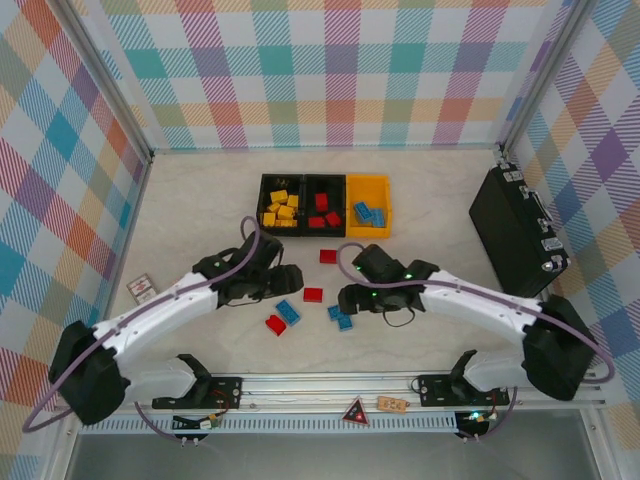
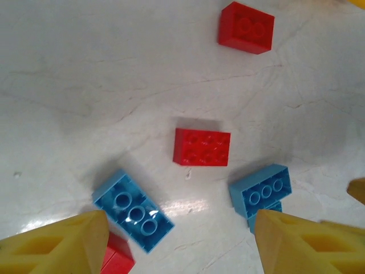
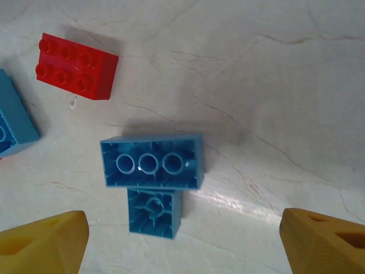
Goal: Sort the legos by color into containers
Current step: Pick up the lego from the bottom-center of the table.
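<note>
Loose on the pale marbled counter (image 1: 200,215), between the two claws: a large blue brick (image 3: 152,162) lying hollow side up, touching a smaller blue brick (image 3: 154,212), likewise flipped over. Just left of that pair, a middle red brick (image 2: 202,146), studs up. Beyond it, an angled blue brick (image 2: 133,210), underside up and turned askew, with a near red brick (image 2: 117,257) peeking out beside it, close to a yellow finger (image 2: 57,245). Farther toward the bins and apart from the rest, a far red brick (image 2: 246,27). Already sorted: yellow bricks (image 1: 281,211) in the left black bin (image 1: 281,178), red bricks (image 1: 322,210) in the middle black bin (image 1: 324,178), blue bricks (image 1: 369,214) in the yellow-orange bin (image 1: 368,186), all three bins joined in a row at the back of the counter. Left claw (image 2: 181,220): hovers low over the loose pieces, fingers spread wide, gripping nothing. Right claw (image 3: 183,214): hangs over the blue pair, fingers apart, holding nothing. Off by the right wall, a black latched case (image 1: 515,232). At the left edge of the counter, small cards (image 1: 141,289) lying flat.
</note>
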Controlling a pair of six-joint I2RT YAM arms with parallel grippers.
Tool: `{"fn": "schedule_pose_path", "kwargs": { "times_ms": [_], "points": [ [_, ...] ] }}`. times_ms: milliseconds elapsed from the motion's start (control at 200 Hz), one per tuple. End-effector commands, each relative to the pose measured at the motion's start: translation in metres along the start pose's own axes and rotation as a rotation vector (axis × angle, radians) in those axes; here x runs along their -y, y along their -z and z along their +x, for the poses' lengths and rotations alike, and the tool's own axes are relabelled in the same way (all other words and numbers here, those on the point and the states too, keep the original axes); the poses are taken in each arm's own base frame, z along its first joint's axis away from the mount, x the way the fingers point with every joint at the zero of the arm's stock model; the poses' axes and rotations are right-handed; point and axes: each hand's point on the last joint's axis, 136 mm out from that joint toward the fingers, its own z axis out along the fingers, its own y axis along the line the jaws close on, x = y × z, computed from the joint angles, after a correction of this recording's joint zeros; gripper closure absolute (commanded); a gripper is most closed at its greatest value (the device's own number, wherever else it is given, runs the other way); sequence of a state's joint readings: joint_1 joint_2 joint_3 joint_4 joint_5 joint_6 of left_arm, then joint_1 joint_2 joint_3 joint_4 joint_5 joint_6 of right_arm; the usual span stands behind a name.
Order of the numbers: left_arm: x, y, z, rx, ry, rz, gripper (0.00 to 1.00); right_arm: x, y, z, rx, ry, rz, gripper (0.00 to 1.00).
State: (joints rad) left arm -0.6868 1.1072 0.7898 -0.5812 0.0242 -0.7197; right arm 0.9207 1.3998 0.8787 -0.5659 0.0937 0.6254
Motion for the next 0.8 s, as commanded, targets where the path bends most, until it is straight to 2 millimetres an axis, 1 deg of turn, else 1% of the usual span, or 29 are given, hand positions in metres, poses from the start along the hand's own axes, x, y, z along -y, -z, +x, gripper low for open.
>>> {"fn": "schedule_pose_path", "kwargs": {
  "times_ms": [0, 30, 105, 250, 360, 450, 540, 700, 795],
  "points": [
    [-0.027, 0.008, 0.007, 0.023, 0.070, -0.060, 0.28, -0.008, -0.005, -0.012, 0.028, 0.064, 0.055, 0.08],
    [-0.031, 0.010, 0.009, 0.026, 0.078, -0.064, 0.28, -0.011, -0.009, -0.012, 0.020, 0.077, 0.062, 0.07],
    [-0.038, 0.013, 0.013, 0.036, 0.098, -0.064, 0.22, -0.016, -0.019, -0.013, 0.001, 0.100, 0.078, 0.06],
    [-0.047, 0.014, 0.018, 0.045, 0.114, -0.075, 0.21, -0.023, -0.037, -0.017, -0.026, 0.132, 0.116, 0.04],
    [-0.049, 0.012, 0.020, 0.040, 0.118, -0.083, 0.22, -0.018, -0.048, -0.018, -0.056, 0.128, 0.181, 0.05],
    [-0.051, 0.011, 0.021, 0.035, 0.120, -0.093, 0.21, -0.016, -0.056, -0.015, -0.080, 0.124, 0.206, 0.09],
    [-0.053, 0.009, 0.021, 0.035, 0.122, -0.098, 0.22, -0.016, -0.059, -0.010, -0.099, 0.109, 0.202, 0.11],
    [-0.057, 0.004, 0.024, 0.022, 0.127, -0.116, 0.22, -0.019, -0.058, -0.003, -0.123, 0.098, 0.190, 0.13],
    [-0.058, 0.001, 0.026, 0.015, 0.133, -0.124, 0.22, -0.019, -0.059, 0.000, -0.134, 0.094, 0.187, 0.18]
  ]
}}
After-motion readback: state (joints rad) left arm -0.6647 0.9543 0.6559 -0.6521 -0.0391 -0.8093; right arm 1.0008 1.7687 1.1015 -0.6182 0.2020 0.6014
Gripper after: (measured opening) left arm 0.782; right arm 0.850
